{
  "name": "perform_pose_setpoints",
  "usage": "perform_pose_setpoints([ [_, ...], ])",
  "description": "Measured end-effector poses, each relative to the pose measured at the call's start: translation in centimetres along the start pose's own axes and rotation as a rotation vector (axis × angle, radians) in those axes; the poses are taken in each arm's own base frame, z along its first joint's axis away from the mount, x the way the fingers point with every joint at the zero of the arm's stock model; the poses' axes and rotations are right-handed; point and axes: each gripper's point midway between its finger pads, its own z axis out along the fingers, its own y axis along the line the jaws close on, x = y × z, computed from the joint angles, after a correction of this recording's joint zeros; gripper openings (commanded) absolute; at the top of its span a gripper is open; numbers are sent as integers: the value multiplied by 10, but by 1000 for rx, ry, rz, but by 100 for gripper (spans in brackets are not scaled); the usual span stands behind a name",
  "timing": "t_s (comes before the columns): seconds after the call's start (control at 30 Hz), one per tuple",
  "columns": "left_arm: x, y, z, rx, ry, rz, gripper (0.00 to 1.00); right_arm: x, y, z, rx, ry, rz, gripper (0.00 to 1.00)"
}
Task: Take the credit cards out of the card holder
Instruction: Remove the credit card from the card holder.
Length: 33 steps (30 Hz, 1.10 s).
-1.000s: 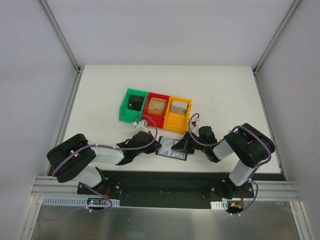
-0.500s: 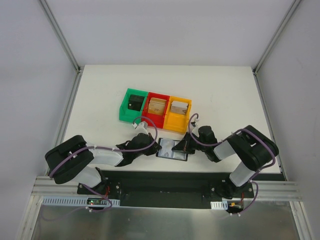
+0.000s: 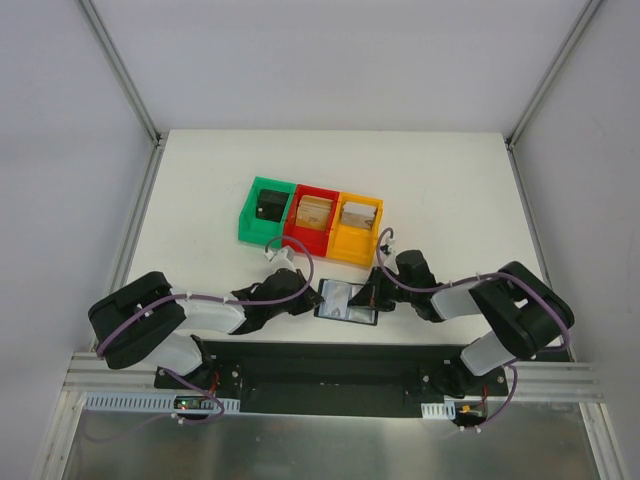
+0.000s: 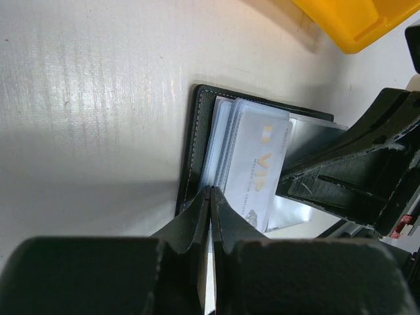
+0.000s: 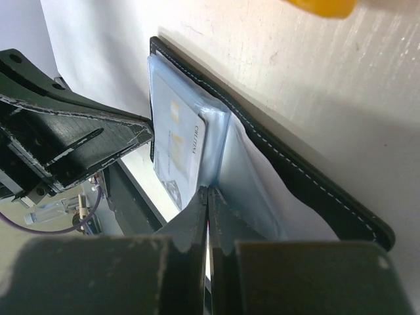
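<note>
The card holder (image 3: 346,300) lies open on the table between my two grippers. It is a black bifold (image 4: 194,131) with clear plastic sleeves (image 5: 246,177) inside. A pale credit card (image 4: 257,164) marked VIP sits in the sleeves, and it shows in the right wrist view as the credit card (image 5: 178,141). My left gripper (image 4: 211,190) is shut, its tips against the holder's left edge by the sleeves. My right gripper (image 5: 208,190) is shut, its tips at the fold of the clear sleeves. I cannot tell whether either one pinches a sleeve.
A green bin (image 3: 262,208) with a small black block, a red bin (image 3: 311,215) and a yellow bin (image 3: 357,224) stand in a row just behind the holder. The yellow bin (image 4: 354,23) is close to both grippers. The table's front edge lies right below the holder.
The right gripper has shut at the sleeves, and its arm has stretched out lower to the right. The holder has shifted slightly. The left gripper has stayed shut.
</note>
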Motion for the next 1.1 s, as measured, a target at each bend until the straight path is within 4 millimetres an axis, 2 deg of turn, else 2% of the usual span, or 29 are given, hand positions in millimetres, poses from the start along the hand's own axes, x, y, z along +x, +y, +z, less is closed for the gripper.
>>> perform_pose_setpoints([
  [0.13, 1, 2, -1, -9, 4, -2, 0, 0, -1, -1, 3, 3, -6, 1],
  [0.27, 1, 3, -1, -10, 5, -2, 0, 0, 0, -2, 0, 2, -6, 29],
  [0.33, 1, 3, -1, -11, 5, -2, 0, -1, 4, -3, -11, -2, -9, 35],
  [0.43, 1, 3, -1, -10, 6, -2, 0, -3, 9, -5, -25, -11, -17, 38],
  [0.53, 1, 3, -1, -10, 6, -2, 0, -4, 10, -5, -27, -12, -13, 36],
  [0.83, 2, 1, 0, -4, 15, 7, 0, -4, 9, -2, -29, -12, 12, 22],
  [1.03, 4, -3, 2, 2, 25, 21, 0, -5, 7, 0, -28, -13, 28, 20],
  [1.1, 4, -4, 2, 3, 26, 31, 0, -5, 6, 0, -25, -13, 32, 15],
])
